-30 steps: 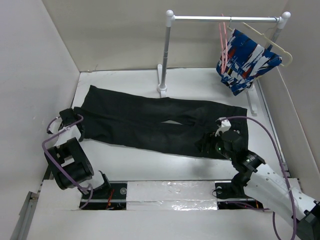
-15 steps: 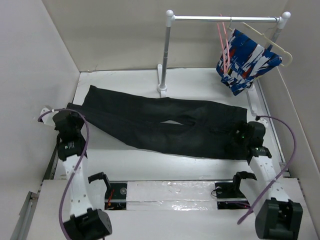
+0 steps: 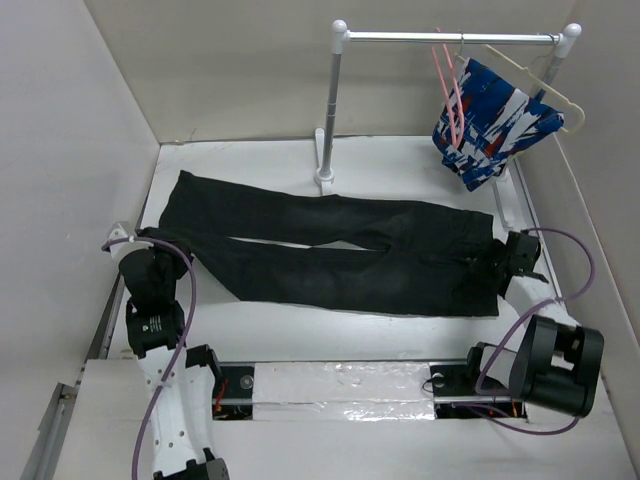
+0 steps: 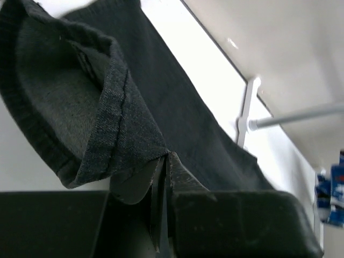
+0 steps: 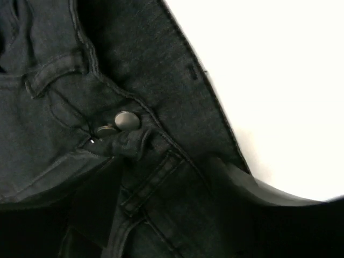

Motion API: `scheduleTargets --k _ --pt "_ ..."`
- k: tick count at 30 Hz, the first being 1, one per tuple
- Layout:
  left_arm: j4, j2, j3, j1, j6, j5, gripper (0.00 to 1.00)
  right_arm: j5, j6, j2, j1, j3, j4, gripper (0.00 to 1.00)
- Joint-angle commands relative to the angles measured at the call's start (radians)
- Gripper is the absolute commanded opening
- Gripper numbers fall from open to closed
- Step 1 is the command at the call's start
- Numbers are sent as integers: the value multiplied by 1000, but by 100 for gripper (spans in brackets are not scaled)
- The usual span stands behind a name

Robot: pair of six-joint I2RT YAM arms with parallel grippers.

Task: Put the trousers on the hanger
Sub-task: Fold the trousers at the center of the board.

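Note:
The black trousers [image 3: 330, 250] lie across the table with the near leg's end lifted, legs to the left and waist to the right. My left gripper [image 3: 150, 252] is at the near leg's end; in the left wrist view the left gripper [image 4: 165, 157] is shut on the folded cuff hem [image 4: 102, 118]. At the waist's right edge, my right gripper [image 3: 503, 265] stands open, and in the right wrist view the right gripper [image 5: 161, 201] has the waistband and its metal button [image 5: 126, 119] between wide-apart jaws. The pink hanger [image 3: 447, 85] hangs bare on the rail.
A white rack stands at the back: upright pole [image 3: 333, 110], top rail [image 3: 450, 37]. A cream hanger [image 3: 545, 85] on it carries a blue, white and red patterned garment [image 3: 495, 115]. Walls close in on the left and right.
My right gripper has moved right along the trousers to the waist's edge and its jaws have narrowed a little. The left arm has swung round while keeping hold of the cuff.

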Motion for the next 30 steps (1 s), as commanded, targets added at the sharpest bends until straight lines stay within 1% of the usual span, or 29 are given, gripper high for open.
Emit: scheduleTargets --k 1,3,4,6,8,9,12,13,15,16,17,19,20,21,22,23,24,25,27,28,30 --pt "-9 -23 70 -49 48 12 0 -50 -8 83 -14 30 84 45" --pt "-52 -30 95 -69 60 -20 0 -50 -2 123 -26 42 100 12" --pt "-64 -32 110 -69 63 -48 0 -55 -4 129 -26 56 110 0" --pt "-87 -38 115 -94 65 -59 0 -64 -7 140 -37 81 135 0" --pt "-93 -38 115 -103 65 -52 0 -46 -20 158 -37 163 127 0" --pt "-96 -40 117 -103 67 -49 0 -36 -34 174 -37 199 94 0" --pt "-113 -35 131 -112 70 -46 0 -15 -86 255 -37 331 72 0" --pt "-110 -37 128 -112 70 -39 0 -21 -103 301 -37 364 60 13" --pt "-99 -38 118 -112 70 -28 0 -7 -129 330 -37 462 -32 24" --pt "-98 -40 114 -112 68 -23 0 2 -131 326 -37 467 -38 45" --pt "-96 -40 112 -122 70 -25 0 40 -123 280 -37 460 -43 57" --pt "-93 -40 111 -122 67 -23 0 120 -71 205 -37 388 -72 80" --pt "-89 -40 111 -122 68 -23 0 141 -50 110 -37 351 -83 84" --pt "-86 -37 109 -122 67 -23 0 158 0 55 -46 308 -101 84" --pt "-84 -37 105 -122 67 -26 0 184 22 -5 -46 202 -101 83" --pt "-82 -37 104 -134 65 -26 0 198 47 -62 -57 147 -100 82" --pt "-85 -37 104 -143 65 -29 0 198 62 -169 -84 95 -86 80" --pt "-87 -37 108 -143 64 -40 0 186 70 -214 -102 14 -86 78" --pt "-98 -40 112 -169 65 -52 0 162 59 -271 -165 -29 -78 76" --pt "-99 -43 115 -169 64 -63 0 95 53 -280 -184 -40 -71 73" --pt "-107 -44 123 -181 64 -75 0 32 59 -248 -195 -43 -43 72"
